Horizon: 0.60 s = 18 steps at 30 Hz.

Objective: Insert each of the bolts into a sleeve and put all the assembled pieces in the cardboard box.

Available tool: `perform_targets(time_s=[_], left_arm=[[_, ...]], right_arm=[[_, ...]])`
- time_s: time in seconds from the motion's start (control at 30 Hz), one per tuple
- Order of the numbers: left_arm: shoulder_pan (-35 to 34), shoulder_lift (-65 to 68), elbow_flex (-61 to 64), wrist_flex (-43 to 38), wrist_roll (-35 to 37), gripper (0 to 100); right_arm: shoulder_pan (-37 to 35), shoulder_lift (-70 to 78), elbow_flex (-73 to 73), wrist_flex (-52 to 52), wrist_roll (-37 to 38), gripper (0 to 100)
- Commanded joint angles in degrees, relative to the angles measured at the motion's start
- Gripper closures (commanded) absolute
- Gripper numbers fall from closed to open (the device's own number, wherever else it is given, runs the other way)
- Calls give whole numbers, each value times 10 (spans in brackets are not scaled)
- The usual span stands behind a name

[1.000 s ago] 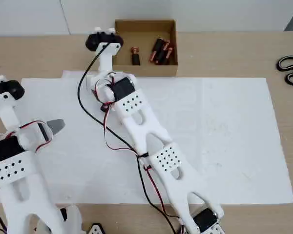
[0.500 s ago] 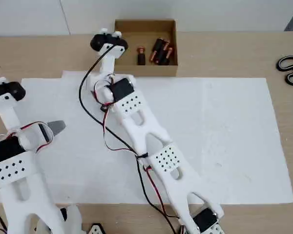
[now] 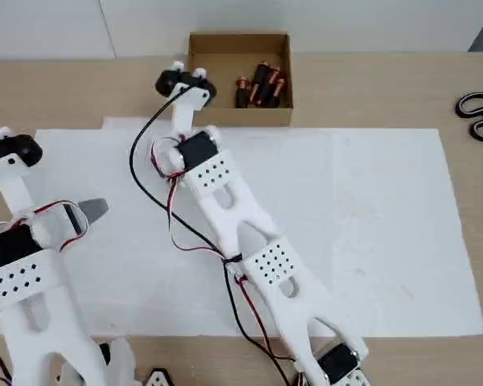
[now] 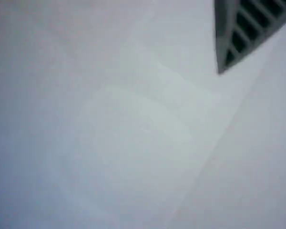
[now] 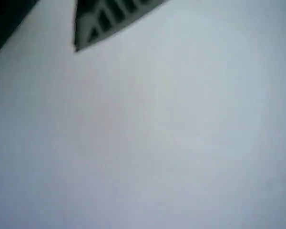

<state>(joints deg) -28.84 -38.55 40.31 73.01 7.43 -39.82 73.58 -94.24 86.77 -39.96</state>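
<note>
Brown cardboard box [image 3: 225,60] stands at the far side of the wooden table [image 3: 386,88]. Inside it I see several assembled pieces [image 3: 262,84], dark sleeves with copper-coloured bolt ends. They lie together in a small heap in the right half of the box, near its front wall. A large white paper sheet [image 3: 362,225] begins just in front of the box and covers most of the table. One arm [image 3: 249,233] stretches over this sheet from the near edge toward the box, and its black-capped end is at the box's front left corner, as the high view shows it. I cannot say from the pictures which side this arm is. The other arm [image 3: 24,281] is at the left part of the sheet, well apart from the box, with a grey tip pointing over the paper. In the left wrist view, a grey ribbed part of the left gripper [image 4: 243,33] shows against white paper, and I cannot tell if this gripper is wide or narrow. In the right wrist view, the right gripper [image 5: 114,19] shows the same kind of grey ribbed part against white paper, and here too I cannot tell. A pair of black scissors [image 3: 479,114] lies on the bare wood at the right edge, beside the sheet.
</note>
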Motion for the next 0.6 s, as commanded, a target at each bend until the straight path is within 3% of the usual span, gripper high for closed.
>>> perform_targets(time_s=[0.0,0.23,0.57], left_arm=[[0,-16,-3,-4,-3,661],[0,-16,-2,-4,-3,661],[0,-16,-2,-4,-4,661]], right_arm=[[-10,3,-20,2,-6,787],[-13,24,-20,-3,-47,894],[-4,31,-20,-7,-47,883]])
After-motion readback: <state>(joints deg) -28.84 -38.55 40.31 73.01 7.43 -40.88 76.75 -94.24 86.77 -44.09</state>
